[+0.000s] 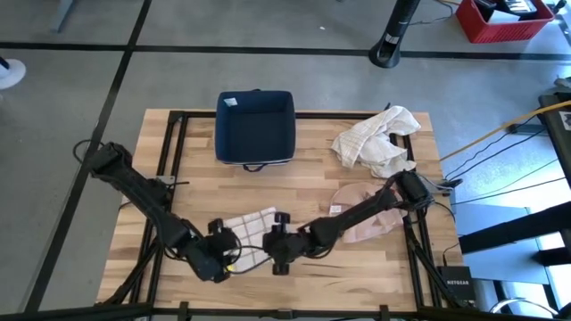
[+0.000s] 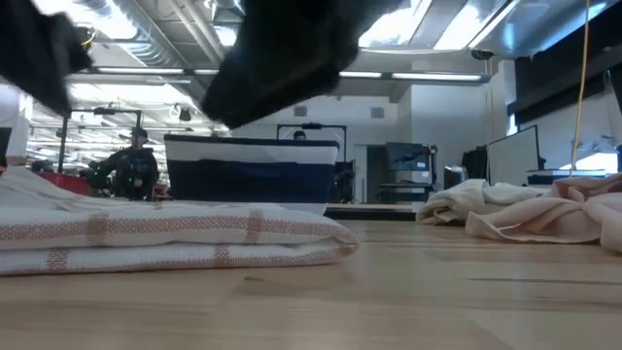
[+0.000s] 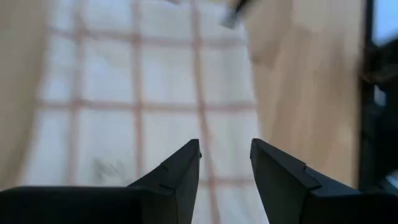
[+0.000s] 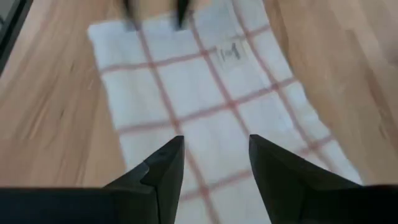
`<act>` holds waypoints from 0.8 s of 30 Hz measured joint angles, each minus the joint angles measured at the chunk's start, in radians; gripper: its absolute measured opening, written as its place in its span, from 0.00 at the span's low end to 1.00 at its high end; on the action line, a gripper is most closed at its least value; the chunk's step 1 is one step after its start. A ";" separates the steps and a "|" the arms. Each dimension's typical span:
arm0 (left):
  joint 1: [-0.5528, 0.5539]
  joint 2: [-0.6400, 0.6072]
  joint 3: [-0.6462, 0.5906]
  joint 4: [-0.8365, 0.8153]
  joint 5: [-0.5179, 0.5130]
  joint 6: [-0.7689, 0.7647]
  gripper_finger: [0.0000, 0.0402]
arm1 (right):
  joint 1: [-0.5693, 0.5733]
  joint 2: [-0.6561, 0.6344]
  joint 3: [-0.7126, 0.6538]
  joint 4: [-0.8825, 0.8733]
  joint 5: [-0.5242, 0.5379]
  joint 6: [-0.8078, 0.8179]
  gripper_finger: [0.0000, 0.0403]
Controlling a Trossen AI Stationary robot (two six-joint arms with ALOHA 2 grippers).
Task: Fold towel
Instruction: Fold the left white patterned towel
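- White red-checked towel (image 1: 250, 235) lies folded flat near front edge, long axis running left-right.
- Left gripper (image 1: 225, 251) at its left end, jaws apart.
- Right gripper (image 1: 278, 242) at its right end, jaws apart.

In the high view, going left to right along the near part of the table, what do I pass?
Left hand → folded checked towel → right hand → pink cloth. Both hands sit at the towel's opposite ends, fingers open, holding nothing.
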 joint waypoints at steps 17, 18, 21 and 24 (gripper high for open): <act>-0.080 0.092 -0.145 -0.073 0.089 -0.459 0.34 | -0.076 0.134 -0.132 0.281 0.016 0.119 0.45; -0.103 0.092 -0.145 -0.073 0.083 -0.517 0.34 | -0.092 0.143 -0.132 0.321 0.016 0.102 0.45; -0.173 0.092 -0.142 -0.076 0.082 -0.667 0.34 | -0.146 0.147 -0.136 0.409 0.015 0.031 0.45; -0.232 0.091 -0.131 -0.088 0.089 -0.775 0.34 | -0.198 0.148 -0.136 0.517 0.005 -0.034 0.45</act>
